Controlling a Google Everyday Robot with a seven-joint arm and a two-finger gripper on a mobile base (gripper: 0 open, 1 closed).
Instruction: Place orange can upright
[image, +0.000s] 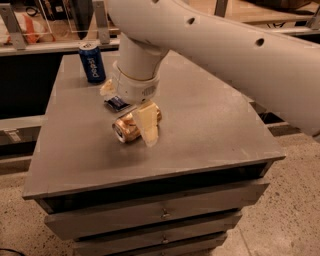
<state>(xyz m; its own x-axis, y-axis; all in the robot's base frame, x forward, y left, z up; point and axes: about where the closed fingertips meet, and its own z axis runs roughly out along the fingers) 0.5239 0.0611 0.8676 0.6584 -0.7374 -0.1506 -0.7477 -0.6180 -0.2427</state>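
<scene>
Grey table (215, 125), and on it the orange can (128, 127) lying on its side near the middle, one end turned front-left. My gripper (128, 116) hangs right over it, fingers spread apart. One pale finger (146, 124) crosses the can's near side (touching or not, I can't tell) and the other sits back by the dark wrapper (116, 103). The blue can (92, 61) stands upright at the far left.

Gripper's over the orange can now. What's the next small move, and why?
Probably ease down and close the fingers. The orange can lies on its side on the table, and the gripper hangs open over it, one finger in front of the can, the other behind by the dark wrapper. Nothing grips it yet.
</scene>
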